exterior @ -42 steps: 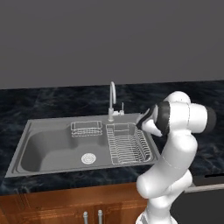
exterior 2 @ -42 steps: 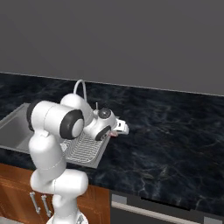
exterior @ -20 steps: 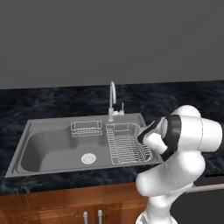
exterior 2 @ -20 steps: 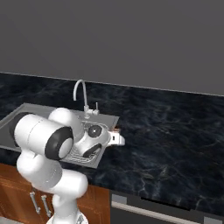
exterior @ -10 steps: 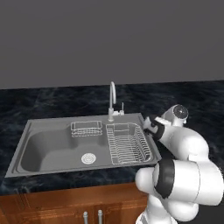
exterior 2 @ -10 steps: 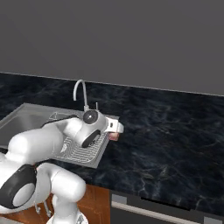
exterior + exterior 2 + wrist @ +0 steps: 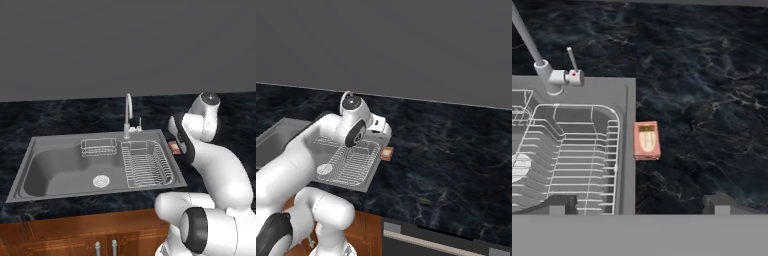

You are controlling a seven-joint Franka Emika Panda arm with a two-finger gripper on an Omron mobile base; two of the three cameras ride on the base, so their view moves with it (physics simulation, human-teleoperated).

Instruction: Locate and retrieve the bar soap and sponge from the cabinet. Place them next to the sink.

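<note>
In the hand view, going left to right: the sink takes the left side, a wire rack in its basin and the faucet at its back rim. Just right of the sink's edge, the soap lies flat on the dark marbled desk, close beside the rim. The jaws stand wide apart with nothing between them, one fingertip over the rack and the other over the desk, the soap lying past the gap between them.

In the left base view the sink spreads across the middle, the faucet behind it, and the soap peeks out at the right rim beside the arm. In the right base view the soap sits on the desk just right of the sink.
</note>
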